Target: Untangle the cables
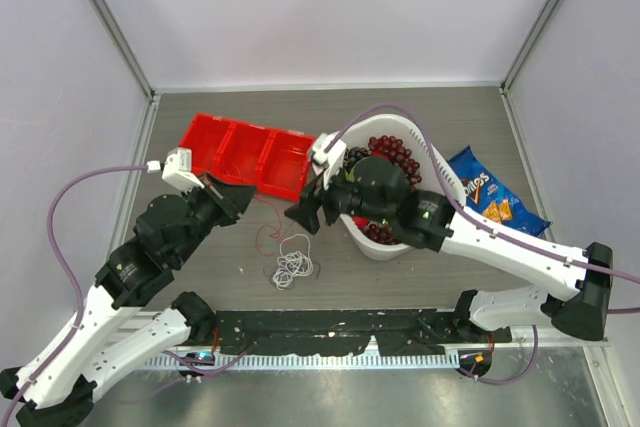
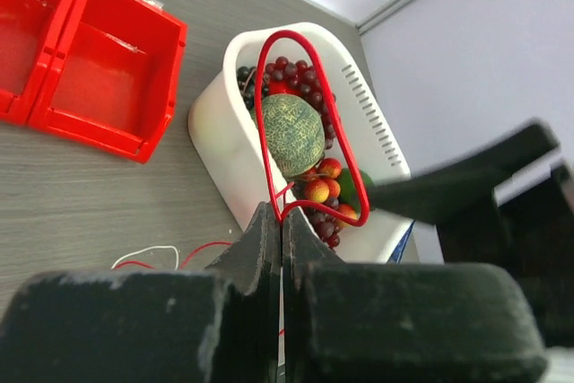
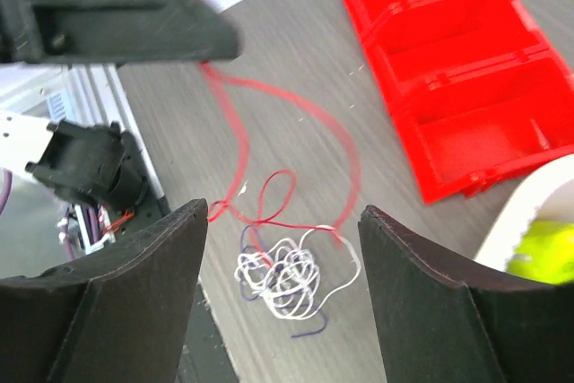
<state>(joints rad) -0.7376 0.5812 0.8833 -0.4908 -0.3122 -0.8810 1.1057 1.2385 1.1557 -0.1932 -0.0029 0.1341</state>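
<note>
Left jaws: pressed fully together, pinching the red cord [image 2: 258,105]. A springy loop of it stands up past their tips.
Why held so: lifting one strand off the bench [image 3: 296,33] seems meant to draw it out of the heap while the rest stays down.
Right jaws: spread wide with nothing between them, hanging above the bench.
Why there: the red cord hangs in front of the gap between the two fingers. They look poised to take it near the left jaws.
Red cord: it trails down from the left jaws to the bench and makes a small crossing loop under the gap of the right jaws, just above the white coil. It is thin and keeps its curve.
White cord: a tight scribble of many overlapping loops, flat on the bench.
Purplish cord [image 3: 309,334]: a fine dark strand at the coil's near edge, too thin to trace further.
Tangle: red meets the white coil at its upper edge; whether it threads through cannot be told.
Nearby: a red tray [image 3: 448,87] sits beyond the right jaws' right-hand finger, and a white basket [image 2: 215,132] of fruit lies past the left jaws' tips.
</note>
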